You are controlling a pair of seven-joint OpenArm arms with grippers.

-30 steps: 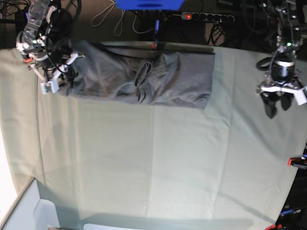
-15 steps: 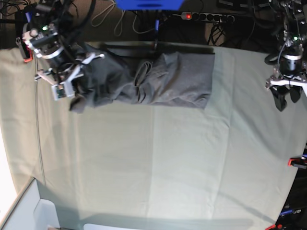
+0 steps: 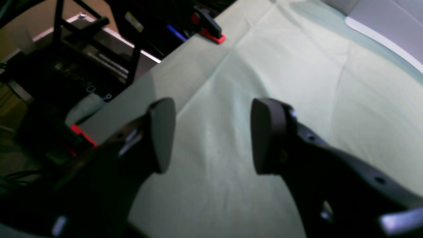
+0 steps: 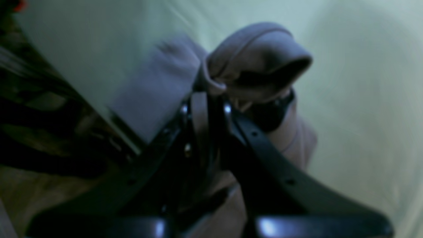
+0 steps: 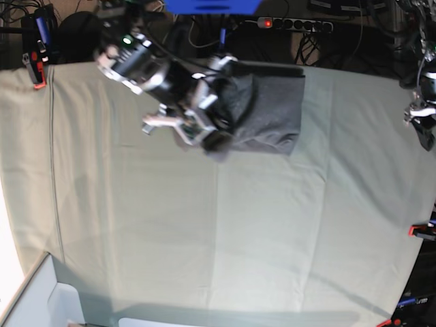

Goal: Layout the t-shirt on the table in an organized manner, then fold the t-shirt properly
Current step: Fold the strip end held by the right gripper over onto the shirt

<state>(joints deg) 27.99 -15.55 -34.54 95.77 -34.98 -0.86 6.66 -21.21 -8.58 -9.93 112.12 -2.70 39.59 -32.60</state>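
One t-shirt (image 5: 269,112), dark grey, bunched in a lump at the far edge of the table (image 5: 204,238), a little past the middle toward the left arm's side. Not spread: one end is pulled over onto the rest, so the cloth sits doubled and rumpled. No sleeve or hem lies flat that I can make out.

Right gripper (image 5: 204,133) is over the shirt's end nearest the table's middle. Wrist view shows its fingers clenched on a fold of the t-shirt (image 4: 257,59), a hemmed edge looped up above the tips, more fabric trailing below. View is blurred; which part of the garment it is I cannot tell.

Left gripper (image 3: 211,132) is well apart from the shirt, at the table's side edge; in the base view it is only partly in frame. Fingers (image 3: 162,132) parted, nothing between them, bare table cloth beneath.

Progress, as judged: partway. Folding under way: the right gripper is carrying one end over onto the rest.

Counts: one shirt, two arms, one table. Red clamps (image 5: 422,230) on the table's edges: three in the base view, two at the side by the left arm, one at the far corner by the right arm.
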